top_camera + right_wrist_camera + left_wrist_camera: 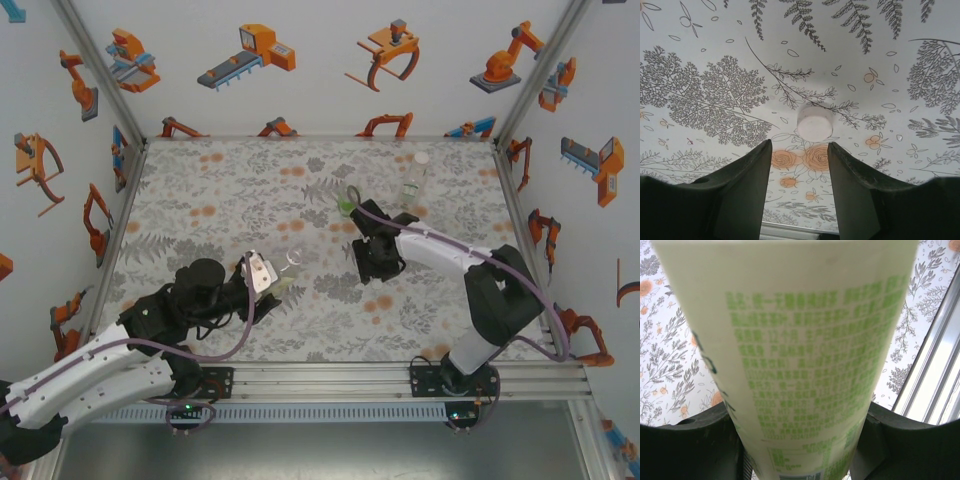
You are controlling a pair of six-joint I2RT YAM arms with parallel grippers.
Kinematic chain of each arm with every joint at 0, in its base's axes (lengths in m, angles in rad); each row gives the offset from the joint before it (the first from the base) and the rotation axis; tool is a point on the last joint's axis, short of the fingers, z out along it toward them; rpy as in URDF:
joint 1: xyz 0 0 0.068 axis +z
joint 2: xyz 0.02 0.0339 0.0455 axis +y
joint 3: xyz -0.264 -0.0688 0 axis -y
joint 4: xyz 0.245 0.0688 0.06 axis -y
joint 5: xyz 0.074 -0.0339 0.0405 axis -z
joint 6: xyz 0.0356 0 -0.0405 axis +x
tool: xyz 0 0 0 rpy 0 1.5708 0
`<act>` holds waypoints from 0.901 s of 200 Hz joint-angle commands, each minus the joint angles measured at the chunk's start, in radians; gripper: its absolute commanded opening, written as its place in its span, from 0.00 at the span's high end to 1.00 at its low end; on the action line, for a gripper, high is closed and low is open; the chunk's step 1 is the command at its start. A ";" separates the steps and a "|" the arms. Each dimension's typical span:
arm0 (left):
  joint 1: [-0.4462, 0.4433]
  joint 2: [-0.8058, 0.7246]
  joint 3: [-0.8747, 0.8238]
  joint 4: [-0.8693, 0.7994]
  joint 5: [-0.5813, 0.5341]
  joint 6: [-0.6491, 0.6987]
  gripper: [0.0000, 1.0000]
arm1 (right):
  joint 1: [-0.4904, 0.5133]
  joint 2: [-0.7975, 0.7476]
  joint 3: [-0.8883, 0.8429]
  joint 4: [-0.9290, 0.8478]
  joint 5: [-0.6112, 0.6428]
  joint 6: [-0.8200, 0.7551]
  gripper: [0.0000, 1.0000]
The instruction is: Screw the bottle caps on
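Two end effectors for you to check: your left end effector (799,422) is clamped around the green-printed bottle (805,340), while your right end effector (800,165) stands slightly parted and empty, just behind a white cap (815,122) lying on the desk (700,40).

A floral mat (215,190) is seen spread over the table. Near its middle, a pale-labelled bottle (268,270) is held at the left gripper (255,285), its clear end turned towards the centre. The right gripper (378,262) is pointed down at the mat, apart from the left one. Just behind it a green bottle (347,204) is seen, and a colourless bottle (416,176) is seen standing near the far right corner.
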State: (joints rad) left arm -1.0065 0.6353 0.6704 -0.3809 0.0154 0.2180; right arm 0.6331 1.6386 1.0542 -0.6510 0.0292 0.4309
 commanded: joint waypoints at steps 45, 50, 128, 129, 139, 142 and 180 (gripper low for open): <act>0.005 -0.004 0.011 0.022 0.007 -0.005 1.00 | -0.019 0.018 -0.051 0.051 0.001 0.019 0.51; 0.005 -0.003 0.010 0.021 0.007 -0.005 1.00 | -0.020 0.017 -0.051 0.051 0.003 0.017 0.51; 0.005 0.006 0.020 0.022 0.011 -0.008 1.00 | -0.041 0.021 -0.050 0.073 0.032 -0.009 0.52; 0.005 0.006 0.020 0.022 0.012 -0.008 1.00 | -0.041 0.021 -0.048 0.071 0.032 -0.009 0.52; 0.005 0.006 0.023 0.019 0.013 -0.008 1.00 | -0.043 0.012 -0.043 0.062 0.039 -0.011 0.52; 0.005 0.006 0.023 0.018 0.013 -0.007 1.00 | -0.043 0.008 -0.045 0.062 0.041 -0.013 0.52; 0.005 0.006 0.026 0.019 0.010 -0.005 1.00 | -0.056 -0.043 -0.049 0.058 0.039 -0.021 0.52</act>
State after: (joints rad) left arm -1.0065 0.6449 0.6704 -0.3813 0.0185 0.2180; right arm 0.5911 1.6428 1.0088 -0.5831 0.0452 0.4259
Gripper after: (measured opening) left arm 0.565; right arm 0.482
